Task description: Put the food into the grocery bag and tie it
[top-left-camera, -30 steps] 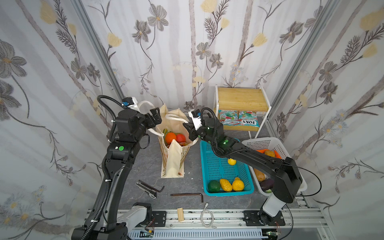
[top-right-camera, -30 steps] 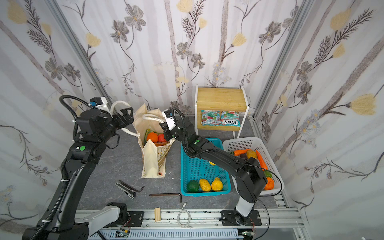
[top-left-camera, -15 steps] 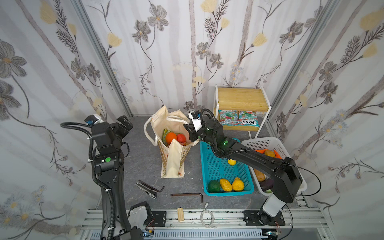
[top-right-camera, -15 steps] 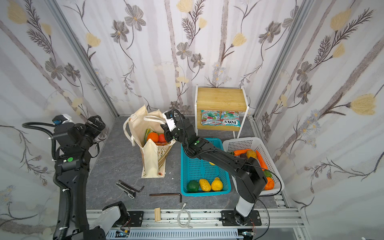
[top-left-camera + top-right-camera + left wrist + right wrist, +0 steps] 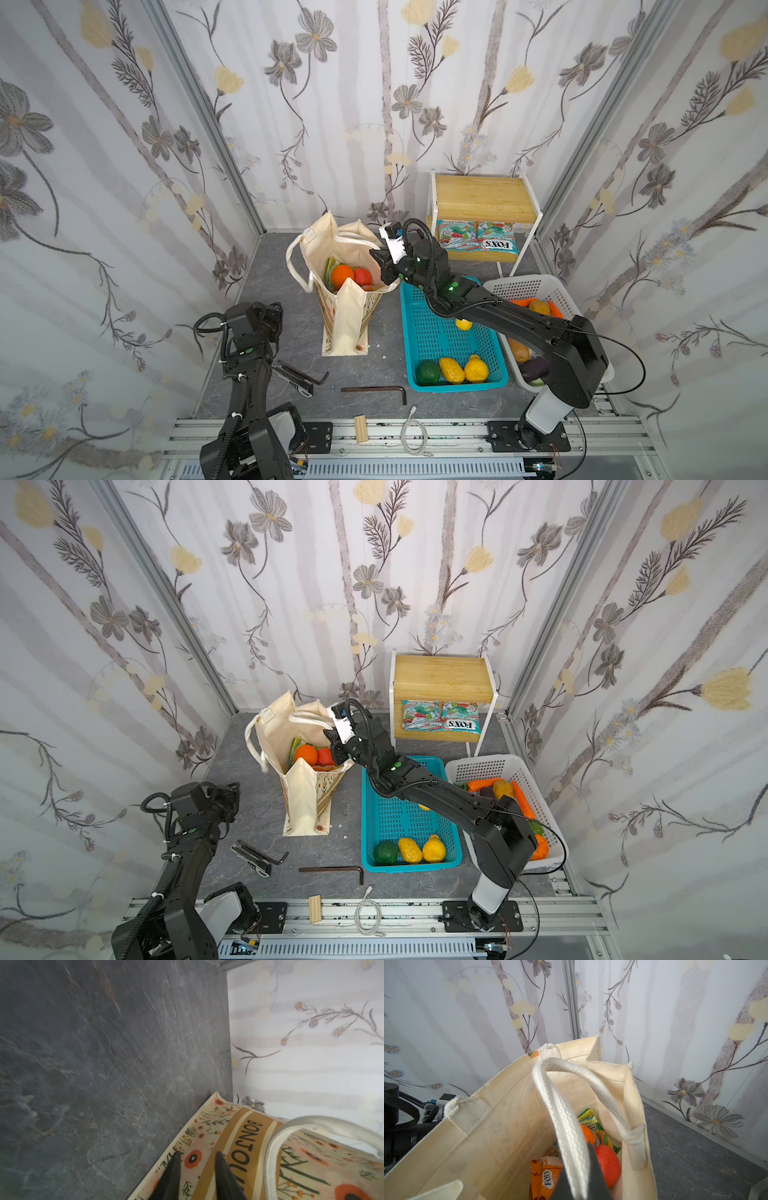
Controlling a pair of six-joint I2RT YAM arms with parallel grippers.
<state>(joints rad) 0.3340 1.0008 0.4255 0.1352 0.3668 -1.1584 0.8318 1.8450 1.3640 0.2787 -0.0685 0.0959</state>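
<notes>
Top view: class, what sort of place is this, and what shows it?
Probably a robot test booth, not a shop: a left arm and right arm mounted on a metal rail, wallpapered side panels, toy food in a teal basket.

One bag [image 5: 349,320], two baskets [image 5: 457,384], perhaps three lemons [image 5: 451,369].
</notes>
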